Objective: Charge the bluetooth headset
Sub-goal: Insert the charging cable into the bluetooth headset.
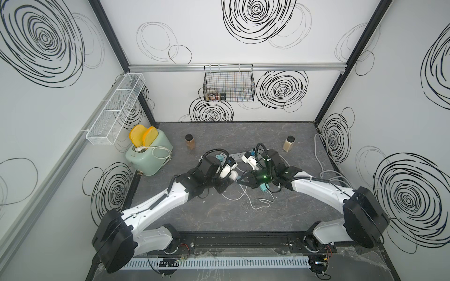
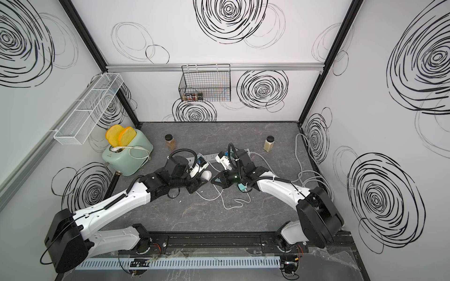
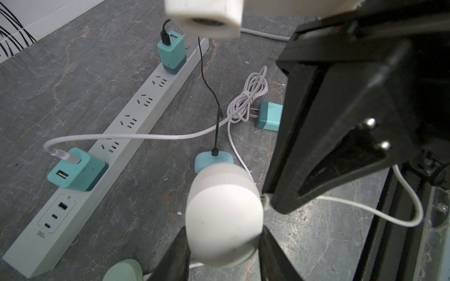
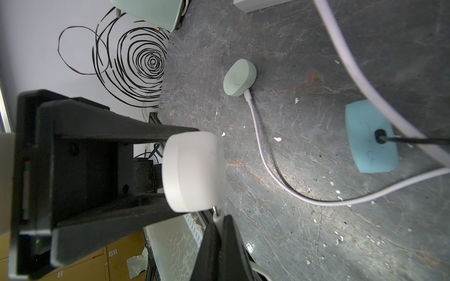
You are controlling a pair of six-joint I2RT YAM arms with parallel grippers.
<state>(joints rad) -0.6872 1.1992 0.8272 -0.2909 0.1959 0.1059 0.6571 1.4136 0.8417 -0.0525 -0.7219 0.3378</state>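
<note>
The plug-in step is in hand. The left gripper has its jaws closed around the white headset case, held above the surface at centre. To its right, the right gripper has its jaws pinched shut on the plug of a white charging cable, whose metal tip sits at the case's edge, seemingly just short of the port. The next move likely calls for squaring tip to port, then a short straight push while the left arm braces. Counted: one toaster with two toast slices, one power strip, three teal chargers (two plugged in, one loose), three cases including a mint case and a blue case, both already cabled, and three jars, one in the basket.
</note>
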